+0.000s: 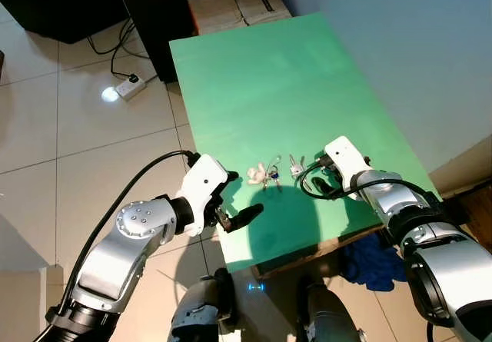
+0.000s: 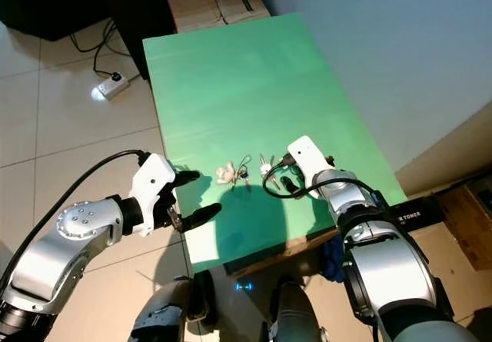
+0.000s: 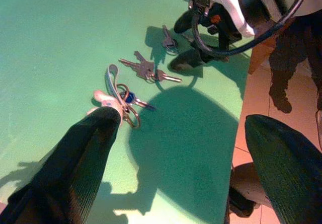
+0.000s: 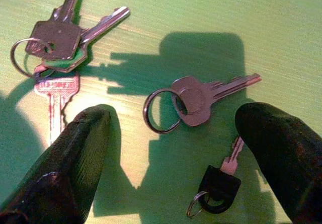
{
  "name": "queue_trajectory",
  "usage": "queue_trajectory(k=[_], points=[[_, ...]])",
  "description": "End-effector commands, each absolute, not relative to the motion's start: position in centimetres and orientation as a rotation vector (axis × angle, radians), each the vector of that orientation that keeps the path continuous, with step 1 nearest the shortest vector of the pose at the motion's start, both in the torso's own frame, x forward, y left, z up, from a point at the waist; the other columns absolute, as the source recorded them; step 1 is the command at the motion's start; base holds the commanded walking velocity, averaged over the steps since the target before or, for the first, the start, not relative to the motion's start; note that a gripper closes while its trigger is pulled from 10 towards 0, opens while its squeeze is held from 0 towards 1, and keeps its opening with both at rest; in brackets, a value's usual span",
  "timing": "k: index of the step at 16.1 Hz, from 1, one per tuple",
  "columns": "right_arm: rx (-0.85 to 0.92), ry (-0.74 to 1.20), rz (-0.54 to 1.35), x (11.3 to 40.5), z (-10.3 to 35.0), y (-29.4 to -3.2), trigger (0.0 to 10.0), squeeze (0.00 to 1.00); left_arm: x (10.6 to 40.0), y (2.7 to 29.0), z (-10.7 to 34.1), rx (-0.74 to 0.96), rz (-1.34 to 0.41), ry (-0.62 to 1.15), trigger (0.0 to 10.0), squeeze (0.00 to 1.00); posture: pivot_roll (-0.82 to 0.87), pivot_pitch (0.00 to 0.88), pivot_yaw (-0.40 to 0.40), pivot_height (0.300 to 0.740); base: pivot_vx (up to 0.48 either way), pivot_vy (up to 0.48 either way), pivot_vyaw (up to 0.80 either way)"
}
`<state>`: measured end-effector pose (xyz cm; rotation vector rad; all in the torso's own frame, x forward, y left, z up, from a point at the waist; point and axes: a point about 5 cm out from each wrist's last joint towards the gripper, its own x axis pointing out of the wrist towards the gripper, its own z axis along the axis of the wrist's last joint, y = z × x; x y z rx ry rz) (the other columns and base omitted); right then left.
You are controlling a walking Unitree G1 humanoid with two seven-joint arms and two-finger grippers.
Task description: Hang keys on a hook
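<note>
1. Keys lie loose on the green table point(image 1: 254, 73) near its front edge in several small lots: a single silver key on a ring point(image 4: 198, 99), a black-headed key point(image 4: 220, 183) just beside it, a bunch of keys point(image 4: 56, 43) a little apart, and, further towards our left side, a bunch with a pale fob point(image 3: 118, 95).

2. We hold our right gripper point(image 4: 173, 158) low over the single key, fingers apart, one on either side of it and of the black-headed key. We judge this a straddle made ready for a pinch; nothing is clamped yet.

3. We keep our left gripper point(image 1: 234, 217) at the table's front left corner, fingers spread wide and holding nothing. It points towards the fob bunch from the side, apparently waiting clear of the right arm's work.

4. A hook is not something we can make out; the blue wall point(image 1: 400, 42) runs along the table's right side.

5. Beyond the far end sits a cardboard box point(image 1: 238, 4), with a power strip point(image 1: 127, 88) on the tiled floor point(image 1: 84, 150) to the left.
</note>
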<state>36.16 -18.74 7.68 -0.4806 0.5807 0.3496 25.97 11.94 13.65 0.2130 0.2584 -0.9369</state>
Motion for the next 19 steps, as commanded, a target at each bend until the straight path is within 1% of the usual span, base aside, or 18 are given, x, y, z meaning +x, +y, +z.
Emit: queue_trajectory(k=[1,3,4,5,7,8,17,19], points=[[-0.467,0.589,0.308,36.0,7.4,-19.1,10.0,0.00,25.4,11.9,13.6,0.213,-0.959,0.271,10.0,0.00,0.03,0.324,0.070,0.718,0.000,0.000,0.00],[-0.465,0.575,0.309,36.2,7.6,-19.0,10.0,0.00,25.5,11.9,13.6,0.211,-0.961,0.271,10.0,0.00,0.03,0.326,0.071,0.718,0.000,0.000,0.00],[-0.461,0.560,0.311,36.3,7.8,-18.9,8.9,0.00,25.5,11.9,13.6,0.210,-0.962,0.271,10.0,0.00,0.03,0.326,0.071,0.718,0.000,0.000,0.00],[-0.457,0.553,0.311,36.4,7.9,-18.9,4.8,0.00,25.5,11.9,13.7,0.209,-0.961,0.271,10.0,0.00,0.03,0.326,0.071,0.718,0.000,0.000,0.00],[-0.457,0.546,0.316,36.4,8.1,-18.9,0.4,0.00,25.5,11.8,13.8,0.208,-0.964,0.270,10.0,0.00,0.02,0.324,0.070,0.718,0.000,0.000,0.00],[-0.459,0.546,0.320,36.4,8.1,-18.9,0.0,0.00,25.5,11.6,13.8,0.207,-0.968,0.269,10.0,0.00,0.02,0.324,0.067,0.718,0.000,0.000,0.00],[-0.481,0.544,0.375,36.3,7.9,-18.3,0.0,0.00,25.8,11.7,14.2,0.192,-0.976,0.239,10.0,0.00,0.02,0.310,0.068,0.718,0.000,0.000,0.00],[-0.484,0.548,0.377,36.3,7.8,-18.3,0.0,0.00,25.8,11.5,14.6,0.168,-1.003,0.212,10.0,0.00,0.01,0.296,0.069,0.718,0.000,0.000,0.00]])
